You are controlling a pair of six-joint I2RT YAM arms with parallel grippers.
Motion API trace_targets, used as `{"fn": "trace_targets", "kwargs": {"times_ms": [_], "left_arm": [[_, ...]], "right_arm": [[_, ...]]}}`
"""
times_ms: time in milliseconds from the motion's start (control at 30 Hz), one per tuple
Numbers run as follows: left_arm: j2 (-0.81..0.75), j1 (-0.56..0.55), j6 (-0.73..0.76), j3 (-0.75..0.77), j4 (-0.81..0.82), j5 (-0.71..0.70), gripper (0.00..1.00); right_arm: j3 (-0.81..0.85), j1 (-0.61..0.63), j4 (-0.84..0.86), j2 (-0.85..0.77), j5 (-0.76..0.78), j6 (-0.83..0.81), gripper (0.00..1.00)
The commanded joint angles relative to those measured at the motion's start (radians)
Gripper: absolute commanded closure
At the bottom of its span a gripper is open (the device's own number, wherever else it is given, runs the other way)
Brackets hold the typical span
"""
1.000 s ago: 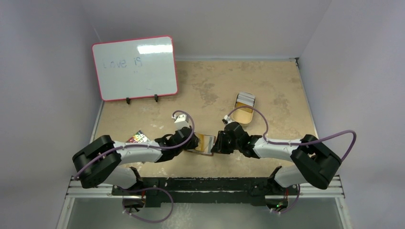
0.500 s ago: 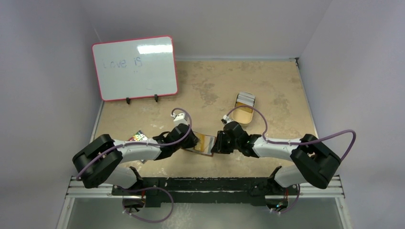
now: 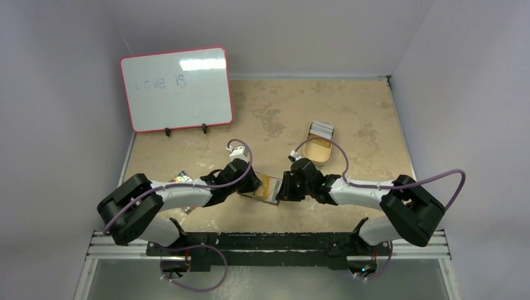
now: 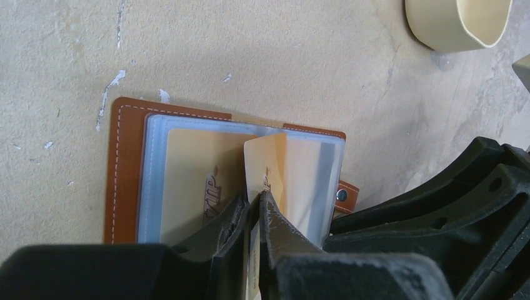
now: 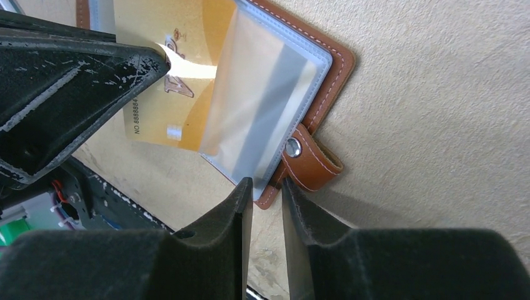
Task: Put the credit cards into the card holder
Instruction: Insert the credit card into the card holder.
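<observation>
The brown leather card holder (image 3: pixel 269 189) lies open on the table between both arms, its clear sleeves up (image 4: pixel 125 169) (image 5: pixel 337 62). My left gripper (image 4: pixel 255 203) (image 3: pixel 252 185) is shut on a gold credit card (image 4: pixel 265 165) (image 5: pixel 150 112) standing on edge, its front end in a clear sleeve. Another gold card lies under the left sleeve. My right gripper (image 5: pixel 265 186) (image 3: pixel 283 190) is nearly closed, pinching the holder's near corner beside the snap tab (image 5: pixel 309 162). More pale cards (image 3: pixel 322 129) sit in the oval tin.
A tan oval tin (image 3: pixel 320 145) stands behind the right arm; its rim shows in the left wrist view (image 4: pixel 456 22). A whiteboard (image 3: pixel 176 87) stands at the back left. A shiny multicoloured card (image 3: pixel 181 180) lies beside the left arm.
My left gripper has dipped slightly toward the holder with the gold card. The right gripper and the holder have stayed put.
</observation>
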Motion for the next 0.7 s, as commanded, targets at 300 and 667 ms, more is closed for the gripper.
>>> {"fn": "trace_targets", "kwargs": {"times_ms": [300, 667], "left_arm": [[-0.068, -0.01, 0.025, 0.005, -0.202, 0.018, 0.73], [-0.094, 0.0, -0.012, -0.016, -0.198, 0.001, 0.69]], "right_arm": [[0.07, -0.002, -0.111, -0.064, 0.144, -0.051, 0.71], [0.063, -0.063, -0.071, -0.11, 0.108, -0.083, 0.7]]}}
